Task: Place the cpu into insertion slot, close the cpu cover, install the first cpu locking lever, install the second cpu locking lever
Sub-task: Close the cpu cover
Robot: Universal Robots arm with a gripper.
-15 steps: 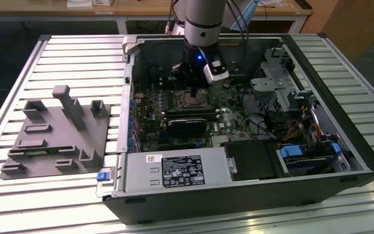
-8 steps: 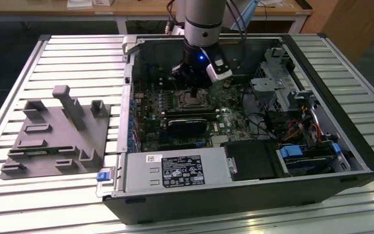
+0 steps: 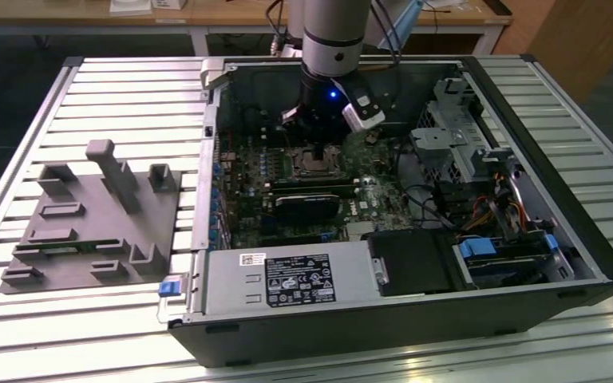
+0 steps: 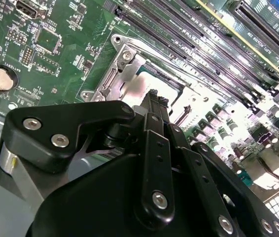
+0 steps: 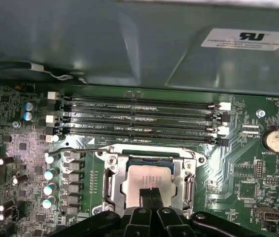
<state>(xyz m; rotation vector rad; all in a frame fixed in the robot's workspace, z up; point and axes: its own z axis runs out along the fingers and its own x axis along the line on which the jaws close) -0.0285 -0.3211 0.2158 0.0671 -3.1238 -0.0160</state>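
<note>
cpu sits in the insertion slot under the cpu cover; end effector fingers pressed together, empty, tips at the cpu.

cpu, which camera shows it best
The first wrist view: the cpu faces the camera squarely, its pale top framed by the cpu cover, the gripper hiding one edge. The second wrist view shows a slanted part behind the gripper; the exterior view, a small patch below the arm.

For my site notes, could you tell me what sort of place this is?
Probably a robotics lab or workshop: an opened computer case lies on a slatted metal table, a grey fixture block sits beside it, and wooden desks stand behind.
</note>
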